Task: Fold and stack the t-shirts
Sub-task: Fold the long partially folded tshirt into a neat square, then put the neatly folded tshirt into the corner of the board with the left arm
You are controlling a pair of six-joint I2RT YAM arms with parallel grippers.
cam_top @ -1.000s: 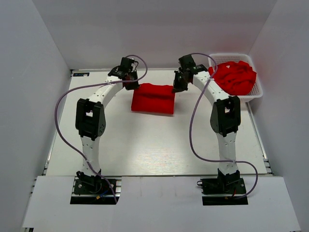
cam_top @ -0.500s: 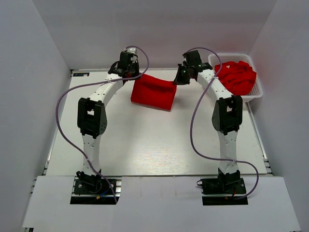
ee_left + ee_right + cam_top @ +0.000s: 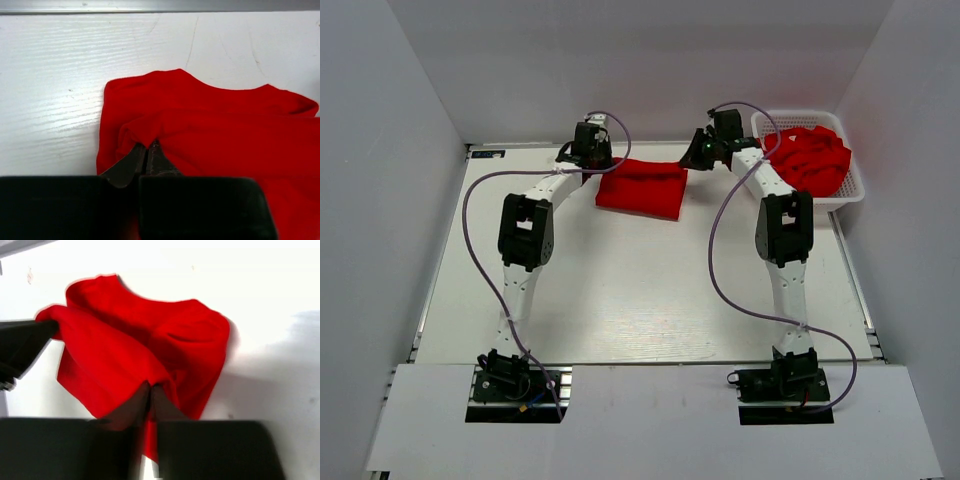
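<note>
Top external, basket (image 3: 798, 114) right of pinched t-shirt (image 3: 642, 188)

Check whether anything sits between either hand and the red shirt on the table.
Nothing visible does. The left hand and the right hand are each shut on the t-shirt, with fabric pinched at opposite far corners. The white basket stands apart, to the right.
</note>
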